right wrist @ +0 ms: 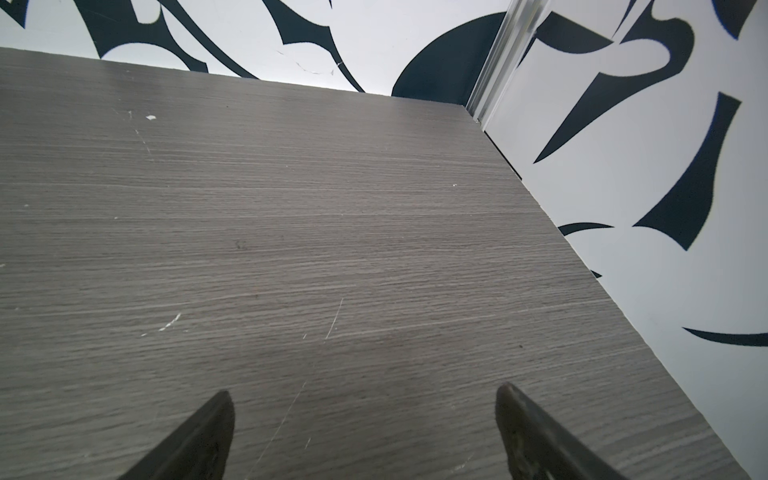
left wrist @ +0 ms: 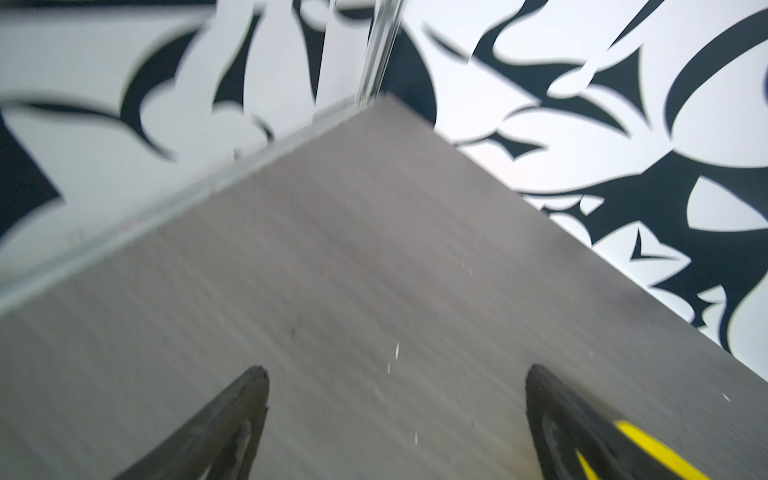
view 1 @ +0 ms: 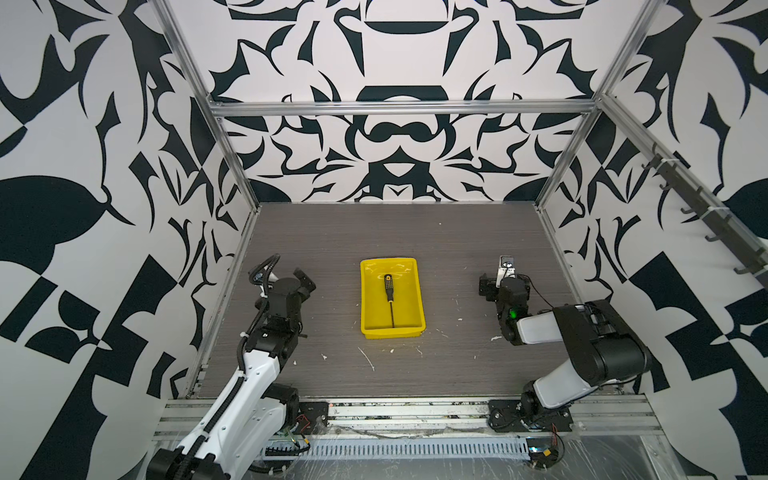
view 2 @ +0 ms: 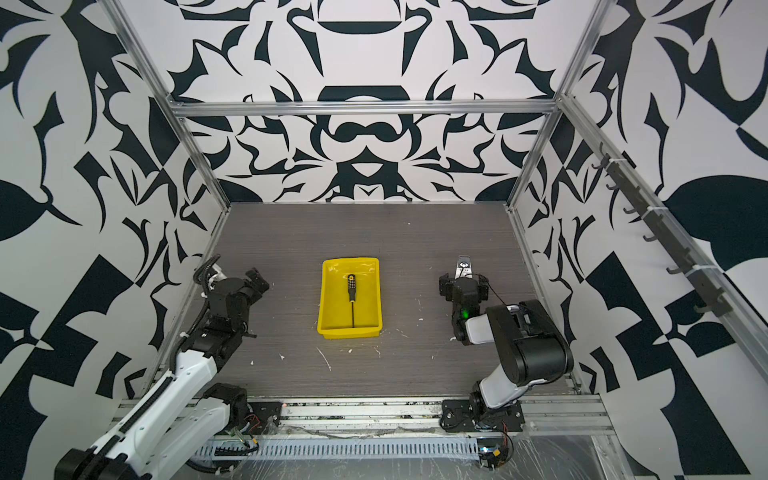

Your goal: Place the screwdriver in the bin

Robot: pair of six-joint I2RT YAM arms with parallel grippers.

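Screwdriver [view 1: 389, 296] lies in the bin [view 1: 407, 305]; left fingers [left wrist: 232, 424] and right fingers [right wrist: 199, 436] both spread wide.

The bin [view 1: 392, 332] is glossy yellow. The screwdriver [view 1: 389, 289] has a black handle dotted yellow at its twelve o'clock end and a dark shaft. The table [view 1: 457, 241] is grey wood-grain flecked white; the walls [view 1: 399, 54] are white with black swirls. My right gripper [right wrist: 363, 388] is dark.
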